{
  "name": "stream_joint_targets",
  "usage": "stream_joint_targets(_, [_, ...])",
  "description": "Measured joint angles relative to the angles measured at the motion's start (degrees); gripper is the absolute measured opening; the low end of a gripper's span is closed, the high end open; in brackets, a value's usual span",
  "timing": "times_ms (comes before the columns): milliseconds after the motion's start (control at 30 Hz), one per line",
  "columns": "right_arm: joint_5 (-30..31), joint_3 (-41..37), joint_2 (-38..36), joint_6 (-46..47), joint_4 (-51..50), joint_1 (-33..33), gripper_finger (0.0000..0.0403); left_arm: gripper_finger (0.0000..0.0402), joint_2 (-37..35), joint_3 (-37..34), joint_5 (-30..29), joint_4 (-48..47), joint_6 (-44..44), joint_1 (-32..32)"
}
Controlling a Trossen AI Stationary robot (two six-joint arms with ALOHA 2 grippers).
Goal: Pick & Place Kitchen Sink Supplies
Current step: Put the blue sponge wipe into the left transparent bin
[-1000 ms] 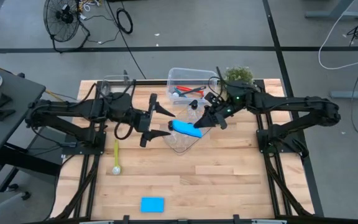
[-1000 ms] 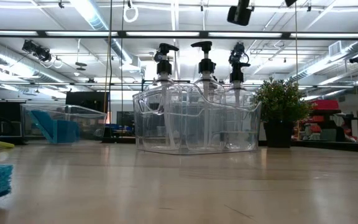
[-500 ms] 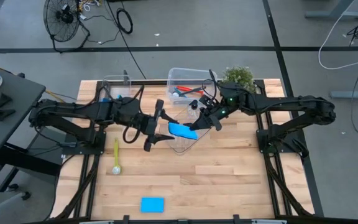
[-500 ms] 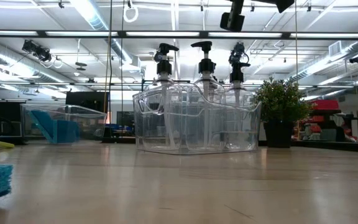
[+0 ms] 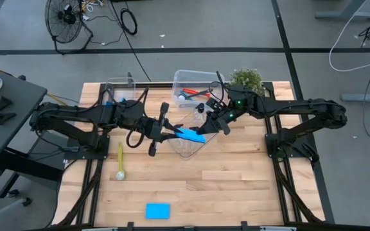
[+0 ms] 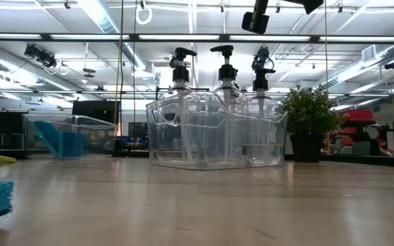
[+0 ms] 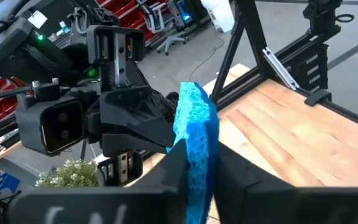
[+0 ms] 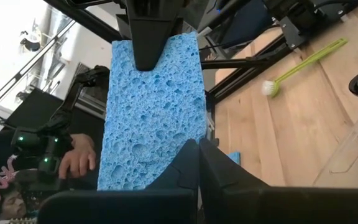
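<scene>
Both grippers, left (image 5: 172, 133) and right (image 5: 205, 128), seemingly clamped on one blue sponge (image 5: 189, 134) above the clear bin (image 5: 186, 149).

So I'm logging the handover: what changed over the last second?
The left gripper moved right, toward the right gripper, and closed its fingers on the far end of the light-blue sponge that the right one holds above the clear bin. Both now grip it. The yellow-green brush and the other sponge stayed put.

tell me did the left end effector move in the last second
Yes. In the high view the left end effector has moved toward the plant side, over the clear bin, closing on the blue sponge.
</scene>
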Motion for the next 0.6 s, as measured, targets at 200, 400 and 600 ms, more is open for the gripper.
stream_joint_targets(200, [0.0, 0.0, 0.0, 0.0, 0.1, 0.0, 0.0015, 0.0013, 0.0, 0.0, 0.0, 0.0, 0.0, 0.0])
stream_joint_targets(400, [0.7, 0.0, 0.0, 0.2, 1.3, 0.0, 0.0054, 0.0022, 0.0, 0.0, 0.2, 0.0, 0.0, 0.0])
stream_joint_targets(600, [3.0, 0.0, 0.0, 0.3, 1.9, 0.0, 0.0113, 0.0011, 0.0, 0.0, 2.1, -0.1, -2.5, 0.0])
